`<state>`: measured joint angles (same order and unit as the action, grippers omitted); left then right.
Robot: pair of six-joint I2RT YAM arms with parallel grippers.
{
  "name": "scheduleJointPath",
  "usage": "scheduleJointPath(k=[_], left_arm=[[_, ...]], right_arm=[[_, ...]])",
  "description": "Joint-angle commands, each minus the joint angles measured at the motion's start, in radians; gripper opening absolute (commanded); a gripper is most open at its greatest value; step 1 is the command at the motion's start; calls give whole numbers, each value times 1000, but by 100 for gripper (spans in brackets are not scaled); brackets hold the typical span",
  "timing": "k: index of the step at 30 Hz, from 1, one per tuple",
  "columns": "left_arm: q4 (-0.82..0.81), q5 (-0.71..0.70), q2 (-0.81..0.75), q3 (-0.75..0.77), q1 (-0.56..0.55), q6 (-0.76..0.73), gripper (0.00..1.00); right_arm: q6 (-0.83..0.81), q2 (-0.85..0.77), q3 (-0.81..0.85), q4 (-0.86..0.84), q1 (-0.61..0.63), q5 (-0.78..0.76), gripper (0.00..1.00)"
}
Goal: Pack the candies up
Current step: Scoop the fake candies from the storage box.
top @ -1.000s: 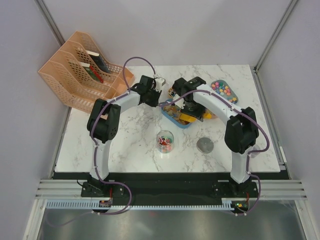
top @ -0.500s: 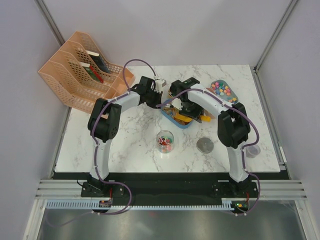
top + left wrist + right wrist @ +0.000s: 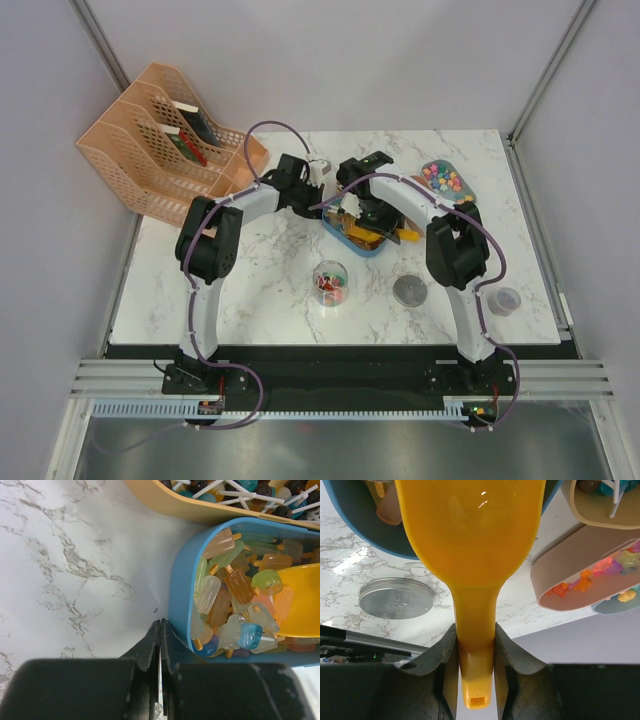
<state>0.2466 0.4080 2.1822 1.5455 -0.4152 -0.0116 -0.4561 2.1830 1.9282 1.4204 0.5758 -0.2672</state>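
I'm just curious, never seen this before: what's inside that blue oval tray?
The blue oval plastic tray holds a heap of small translucent lolly-shaped candies, with a yellow-orange plastic scoop dipped in among them. Whatever lies beneath the scoop is covered.

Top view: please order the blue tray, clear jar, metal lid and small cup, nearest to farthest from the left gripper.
1. blue tray, beside the left gripper.
2. clear jar, front centre.
3. metal lid, further right.
4. small cup, far right.
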Motion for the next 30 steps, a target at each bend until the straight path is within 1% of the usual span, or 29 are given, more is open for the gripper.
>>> scheduleJointPath(k=[1, 5, 7, 15, 22, 30], left_arm=[[-12, 91, -36, -33, -17, 36, 2], [-20, 91, -42, -48, -17, 45, 2], [-21, 91, -44, -53, -17, 48, 2], [-29, 88, -58, -61, -17, 48, 2], [-32, 75, -68, -58, -19, 42, 2], [-27, 55, -85, -61, -17, 36, 2]], right_arm=[[20, 44, 69, 41, 2, 14, 0], [23, 84, 132, 40, 4, 14, 0], [25, 87, 135, 38, 2, 11, 0], [45, 28, 55, 38, 2, 6, 0], [53, 32, 26, 38, 1, 25, 0], [46, 78, 66, 34, -42, 71, 0]])
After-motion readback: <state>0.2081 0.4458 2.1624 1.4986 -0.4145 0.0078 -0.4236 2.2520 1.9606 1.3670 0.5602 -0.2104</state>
